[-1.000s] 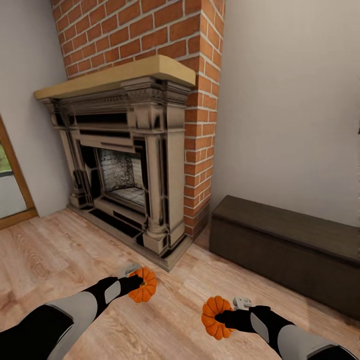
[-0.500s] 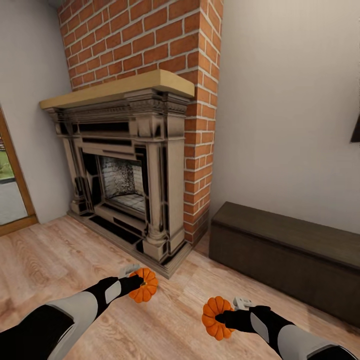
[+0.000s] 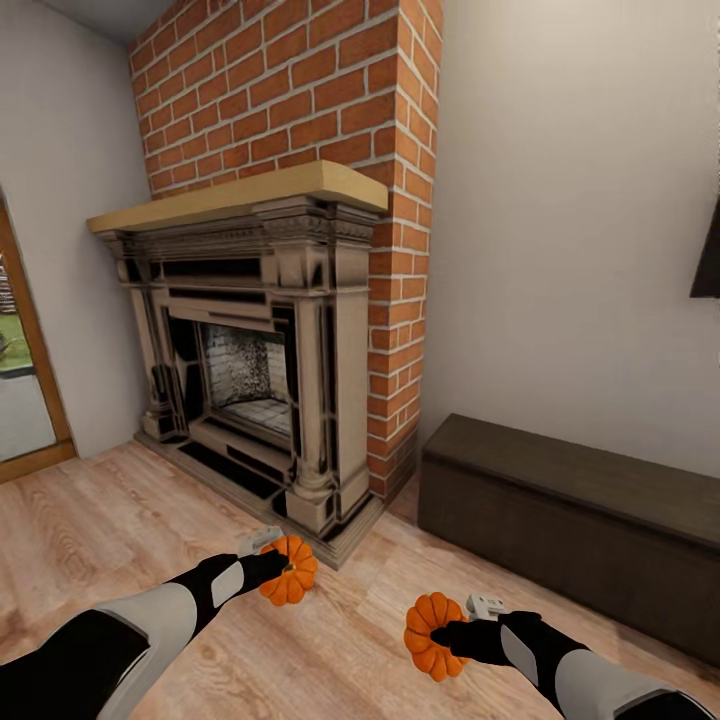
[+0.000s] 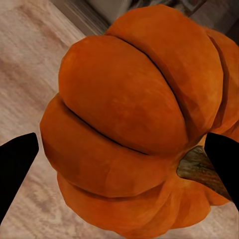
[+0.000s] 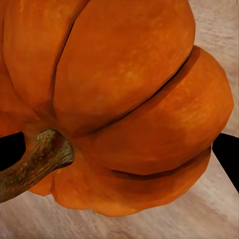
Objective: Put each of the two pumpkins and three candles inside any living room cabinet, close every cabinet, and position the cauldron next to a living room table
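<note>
Two pumpkins ride above the wood floor [image 3: 120,520] in the head view: the left gripper [image 3: 272,567] clamps the left pumpkin [image 3: 291,582] just before the fireplace [image 3: 260,370] base, the right gripper [image 3: 447,633] clamps the right pumpkin [image 3: 428,635] nearer the camera. A long dark cabinet [image 3: 580,520], closed, stands against the wall beside the brick chimney [image 3: 330,90].

Left wrist view adds the left pumpkin's [image 4: 134,124] ribs and part of its stem between dark fingertips [image 4: 17,164].

Right wrist view adds the right pumpkin's [image 5: 119,99] curved brown stem [image 5: 35,164], floor behind.
</note>
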Controlling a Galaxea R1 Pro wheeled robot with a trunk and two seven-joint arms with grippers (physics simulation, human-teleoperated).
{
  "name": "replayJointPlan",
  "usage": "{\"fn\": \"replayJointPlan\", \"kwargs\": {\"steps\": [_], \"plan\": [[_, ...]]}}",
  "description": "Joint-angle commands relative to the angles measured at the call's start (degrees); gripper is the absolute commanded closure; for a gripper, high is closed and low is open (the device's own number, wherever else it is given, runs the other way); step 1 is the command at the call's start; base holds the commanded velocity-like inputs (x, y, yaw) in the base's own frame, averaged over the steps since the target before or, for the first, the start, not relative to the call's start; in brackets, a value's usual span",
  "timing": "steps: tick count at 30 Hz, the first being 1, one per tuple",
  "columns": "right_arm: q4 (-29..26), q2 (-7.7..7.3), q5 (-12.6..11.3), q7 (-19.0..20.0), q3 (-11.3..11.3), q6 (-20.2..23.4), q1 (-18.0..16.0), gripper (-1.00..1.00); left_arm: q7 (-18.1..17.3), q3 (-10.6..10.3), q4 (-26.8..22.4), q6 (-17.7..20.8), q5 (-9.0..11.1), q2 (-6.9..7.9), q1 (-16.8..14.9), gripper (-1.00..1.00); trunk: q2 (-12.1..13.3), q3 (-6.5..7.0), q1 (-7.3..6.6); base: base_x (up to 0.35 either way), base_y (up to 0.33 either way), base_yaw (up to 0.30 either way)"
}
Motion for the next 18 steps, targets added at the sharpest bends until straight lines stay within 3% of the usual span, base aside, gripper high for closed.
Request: {"fn": "replayJointPlan", "kwargs": {"steps": [1,12,18], "plan": [[-0.09,-0.06,-0.58,0.11,0.49,0.34,-0.01,1.0,-0.17,-0.48,0.15,0.1,0.52,-0.02,-0.08,1.0,-0.01,0.07,-0.04,0.0,0.0,0.0],[-0.12,-0.04,-0.54,0.1,0.47,0.31,-0.01,1.0,-0.17,-0.47,0.21,0.12,0.54,-0.27,-0.08,1.0,0.14,1.5,-0.32,0.0,0.0,0.0],[-0.15,-0.06,-0.56,0.2,0.47,0.3,-0.01,1.0,-0.17,-0.47,0.23,0.12,0.52,-0.29,-0.08,1.0,2.54,2.02,-1.64,0.0,0.0,0.0]]}}
